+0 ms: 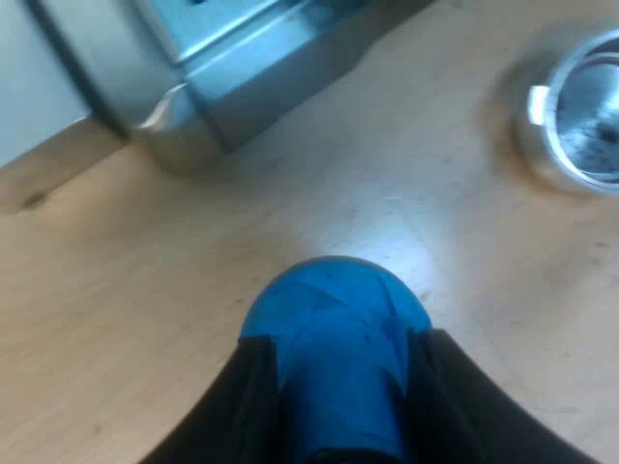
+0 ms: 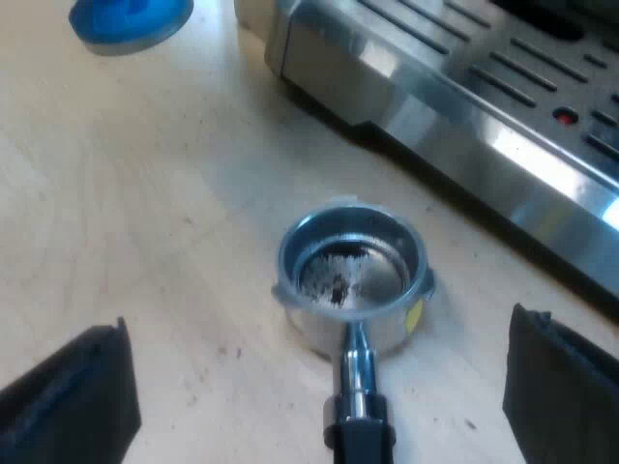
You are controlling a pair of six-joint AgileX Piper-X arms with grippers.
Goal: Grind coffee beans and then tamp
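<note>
My left gripper is shut on the blue tamper, one black finger on each side of its rounded body, just over the wooden table. The metal holder lies a short way off on the table. In the right wrist view that holder rests on the table with its basket facing up, a few dark grounds inside, and its handle pointing toward the camera. My right gripper is open, its fingers spread wide on either side of the handle, touching nothing. The blue tamper sits beyond the holder.
The espresso machine's steel base stands close to the tamper. Its slotted drip tray runs just past the holder. Bare wooden table lies between tamper and holder.
</note>
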